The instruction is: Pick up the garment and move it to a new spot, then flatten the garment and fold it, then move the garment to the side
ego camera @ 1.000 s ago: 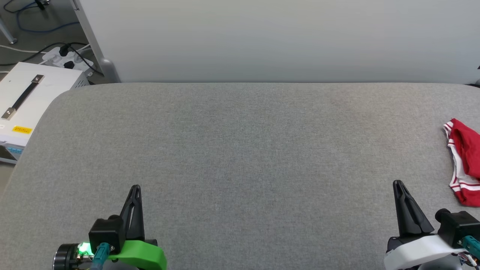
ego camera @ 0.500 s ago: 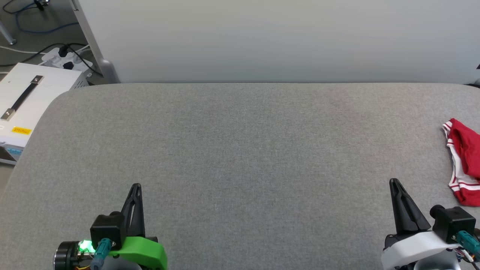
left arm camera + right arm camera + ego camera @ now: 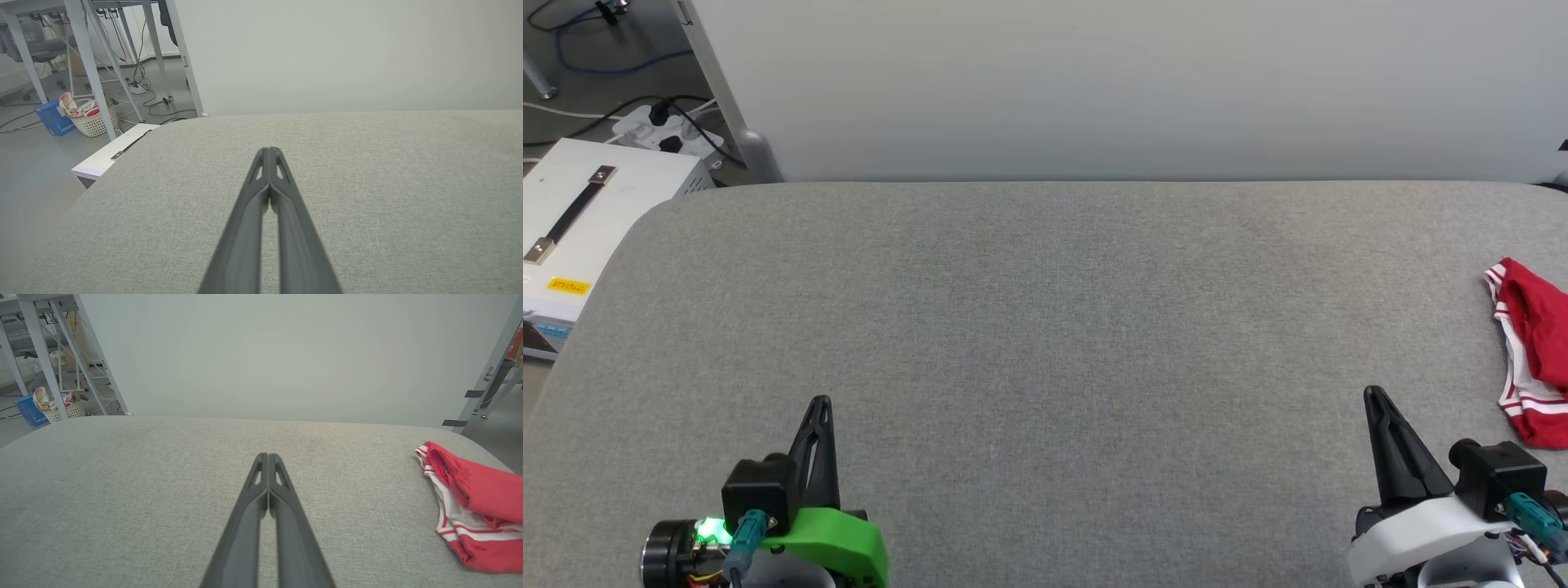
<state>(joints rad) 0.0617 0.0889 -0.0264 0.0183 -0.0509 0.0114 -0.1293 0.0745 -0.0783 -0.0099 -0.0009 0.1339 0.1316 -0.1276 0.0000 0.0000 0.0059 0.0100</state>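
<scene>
The garment (image 3: 1534,327) lay folded at the table's (image 3: 1045,310) right edge. The left gripper (image 3: 820,402) and right gripper (image 3: 1372,394) hovered by the near edge, both pressed together.

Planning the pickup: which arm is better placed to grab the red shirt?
Right. The garment lies folded on the table near the right gripper; the left gripper is far across.

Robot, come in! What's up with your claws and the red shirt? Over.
Left gripper shut, right gripper shut, both empty. Garment folded at table right edge. Nothing in the way.
</scene>
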